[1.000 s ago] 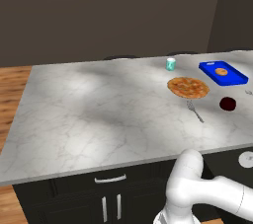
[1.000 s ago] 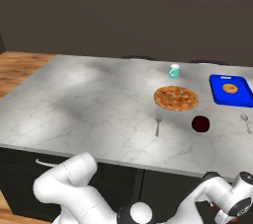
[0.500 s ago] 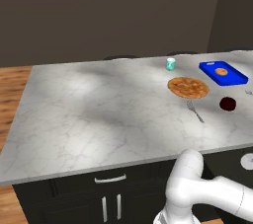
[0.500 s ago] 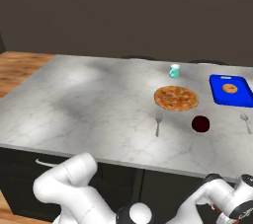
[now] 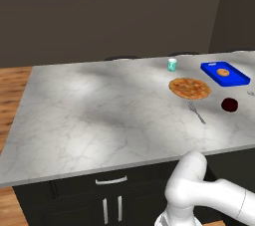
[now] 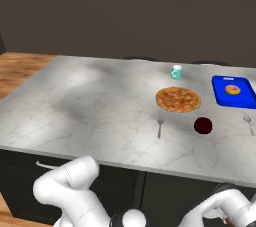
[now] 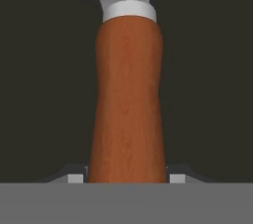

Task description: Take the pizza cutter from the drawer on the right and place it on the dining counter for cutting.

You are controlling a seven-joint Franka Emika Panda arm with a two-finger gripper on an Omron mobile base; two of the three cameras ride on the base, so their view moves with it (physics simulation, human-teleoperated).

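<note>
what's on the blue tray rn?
The blue tray on the dining counter carries one small round orange-brown item, like a pastry; too small to identify. The tray floor beneath it is covered. Around it, only bare blue.

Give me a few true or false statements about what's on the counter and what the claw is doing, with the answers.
1. The pizza lies on the blue tray. False: it sits on the counter, beside the tray.
2. A fork lies on the counter in front of the pizza. True.
3. The claw is shut on the cutter by its wooden handle. True.
4. The cup stands behind the pizza. True.
5. The tray holds nothing. False: a small round pastry lies in it.
6. The cutter rests on the counter. False: it is in the claw against a dark background.
</note>
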